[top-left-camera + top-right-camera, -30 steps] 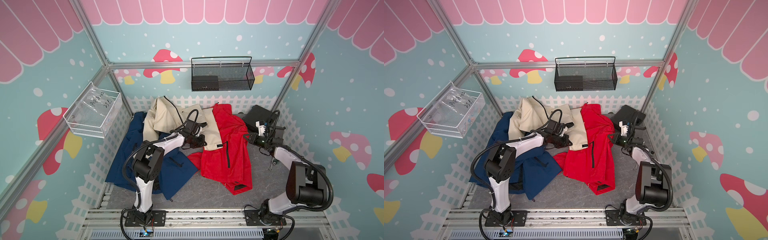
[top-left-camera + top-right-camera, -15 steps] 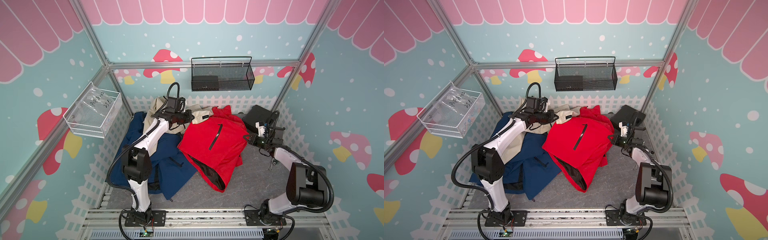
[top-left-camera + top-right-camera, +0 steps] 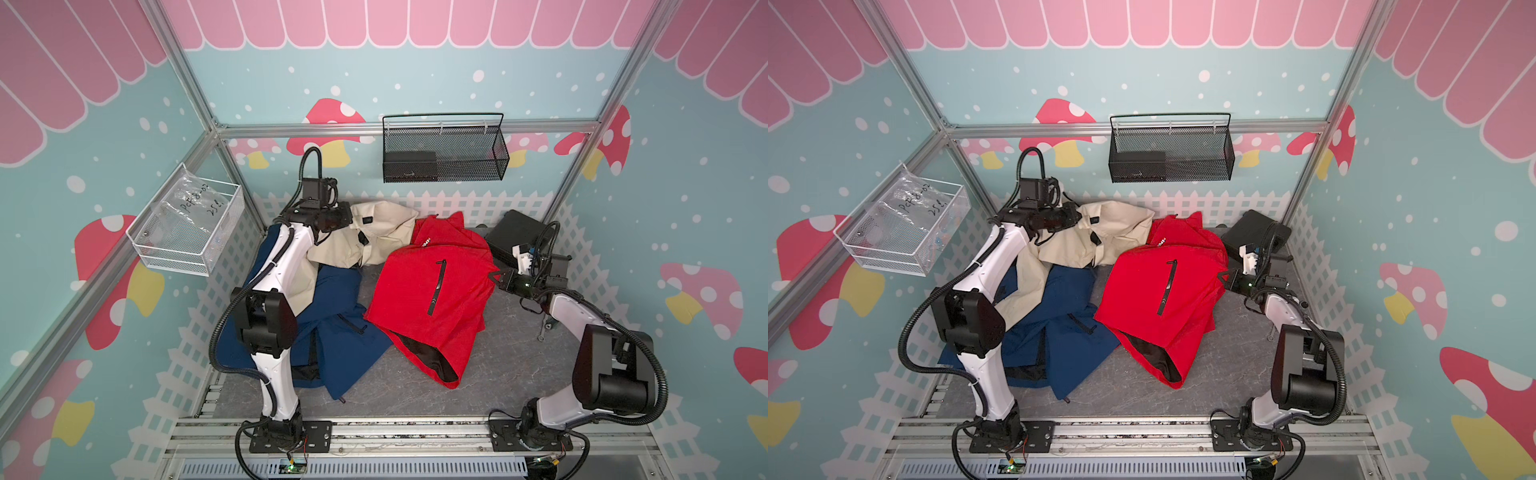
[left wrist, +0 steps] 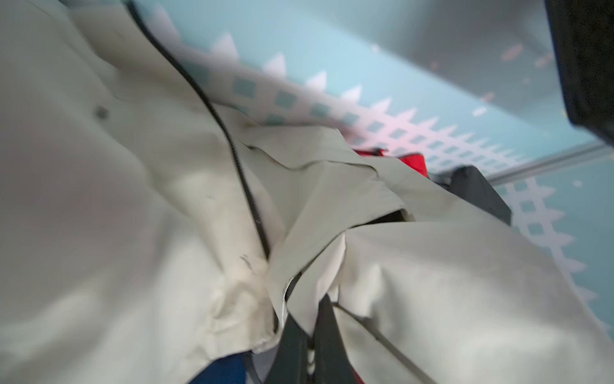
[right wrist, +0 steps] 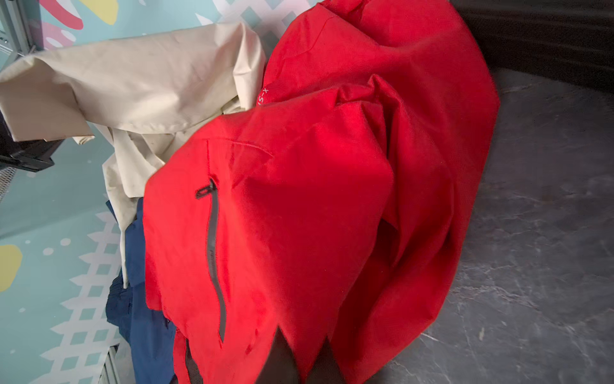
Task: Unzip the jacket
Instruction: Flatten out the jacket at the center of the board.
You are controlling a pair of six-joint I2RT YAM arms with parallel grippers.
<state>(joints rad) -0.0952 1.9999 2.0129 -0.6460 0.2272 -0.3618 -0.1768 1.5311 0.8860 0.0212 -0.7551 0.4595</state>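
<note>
Left end effector (image 3: pixel 348 216) clamped beige jacket (image 3: pixel 382 232) beside its zipper (image 4: pixel 232 156), near surface's (image 3: pixel 498 374) back-left corner, likely tensioning it; right end effector (image 3: pixel 495 277) pinched red jacket's (image 3: pixel 432 291) edge, probably bracing.

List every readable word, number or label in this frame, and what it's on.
"PeF 8-02" and "25 l", handwriting, uncertain: on the bag in the wire bin.
White print on the red jacket: only "S" and "X" legible.
Lettering on its pocket zip: too blurred.
Tag on the beige jacket: too small to read.
</note>
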